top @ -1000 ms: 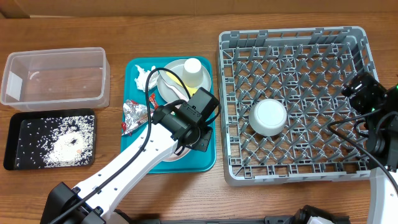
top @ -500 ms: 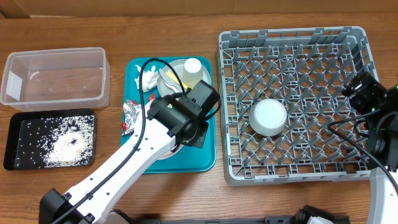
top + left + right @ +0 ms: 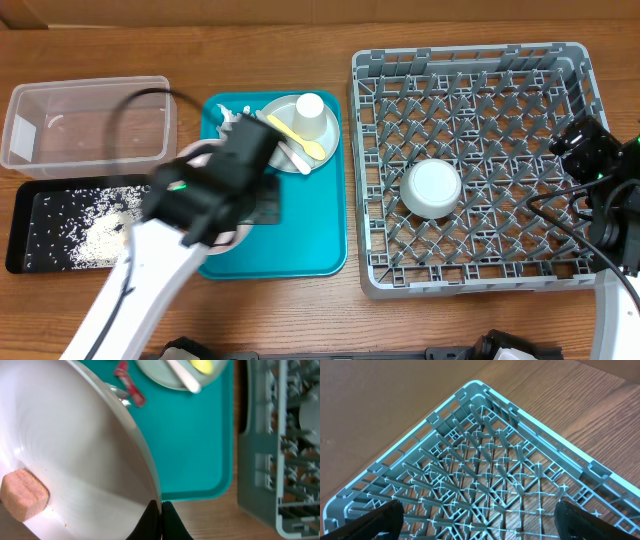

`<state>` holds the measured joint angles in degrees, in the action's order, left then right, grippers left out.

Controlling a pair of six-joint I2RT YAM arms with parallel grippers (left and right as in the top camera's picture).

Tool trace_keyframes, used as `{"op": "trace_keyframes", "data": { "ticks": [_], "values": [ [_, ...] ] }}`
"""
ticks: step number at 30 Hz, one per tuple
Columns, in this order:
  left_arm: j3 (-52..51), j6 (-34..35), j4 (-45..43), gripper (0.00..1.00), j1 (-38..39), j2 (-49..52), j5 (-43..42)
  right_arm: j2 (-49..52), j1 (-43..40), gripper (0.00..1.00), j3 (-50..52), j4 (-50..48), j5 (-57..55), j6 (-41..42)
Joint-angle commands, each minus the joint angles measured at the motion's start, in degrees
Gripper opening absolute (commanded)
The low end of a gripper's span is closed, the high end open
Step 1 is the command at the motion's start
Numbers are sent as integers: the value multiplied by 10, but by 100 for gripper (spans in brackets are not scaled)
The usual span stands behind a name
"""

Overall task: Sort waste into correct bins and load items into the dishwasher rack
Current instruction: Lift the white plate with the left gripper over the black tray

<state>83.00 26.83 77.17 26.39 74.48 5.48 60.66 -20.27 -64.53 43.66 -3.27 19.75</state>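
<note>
Now the left tool point(image 3: 161, 510) pinches the rim of the pale plate point(image 3: 75, 450) above the teal tray's point(image 3: 200, 445) left edge. If the plate tips too soon, the orange cube point(image 3: 25, 496) may slide off before the black tray point(image 3: 22, 225). The right tool point(image 3: 477, 520) is spread wide and empty over the rack's point(image 3: 465, 52) right edge.

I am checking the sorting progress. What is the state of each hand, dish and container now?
left hand: shut on the rim of the pale plate
right hand: open, holding nothing
pale plate: gripped, orange cube lying on it
black tray: scattered with white grains
small bowl: sitting in the rack
grey plate: on the teal tray, carrying white cup and yellow spoon
</note>
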Motion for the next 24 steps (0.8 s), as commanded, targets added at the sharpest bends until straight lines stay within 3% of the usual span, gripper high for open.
{"op": "trace_keyframes", "data": {
  "ticks": [1, 12, 18, 24],
  "values": [
    [16, -14, 9, 4, -57, -38, 10, -1, -2, 100, -15, -2, -5, 4],
    [2, -88, -1, 4, -273, -55, -54, -1, -2, 100, -15, -2, -5, 4],
    [-18, -155, -52, 4, -404, -51, -170, -1, -2, 100, -15, -2, -5, 4],
    [-59, -181, -95, 4, -488, -33, -222, -1, -2, 100, -15, -2, -5, 4]
  ]
}}
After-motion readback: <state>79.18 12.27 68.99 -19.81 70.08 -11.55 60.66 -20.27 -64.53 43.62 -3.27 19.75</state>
